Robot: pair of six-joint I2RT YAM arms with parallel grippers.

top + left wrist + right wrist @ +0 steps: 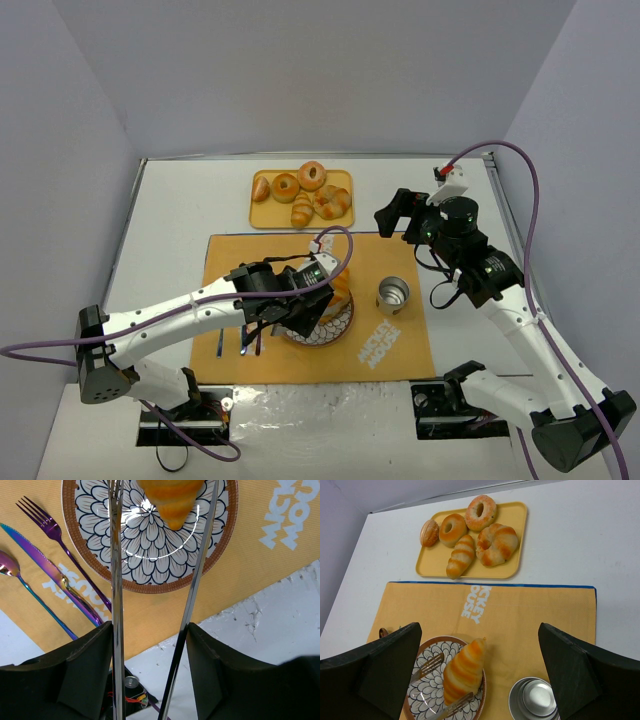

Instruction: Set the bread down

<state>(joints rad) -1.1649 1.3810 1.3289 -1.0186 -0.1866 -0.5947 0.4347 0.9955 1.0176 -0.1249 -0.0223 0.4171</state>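
One striped golden bread point(341, 288) point(172, 500) point(465, 670) lies on the flowered plate point(333, 325) point(150, 555) point(422, 695), its tip over the far rim. My left gripper point(300, 300) point(149, 635) is shut on metal tongs point(117, 580) whose tines point(427, 666) stand spread either side of that bread; the near tine touches it and the other is clear of it. The smaller bread point(301, 210) point(460, 555) rests on the yellow tray point(345, 178) point(517, 515). My right gripper point(395, 213) point(479, 630) hangs open and empty above the mat's far right.
Two ring bagels, a knotted bun and a small round roll share the tray. A metal cup point(392, 295) point(535, 700) stands right of the plate. A fork point(60, 545), knife point(50, 572) and spoon point(20, 580) lie left of it on the orange mat point(390, 345).
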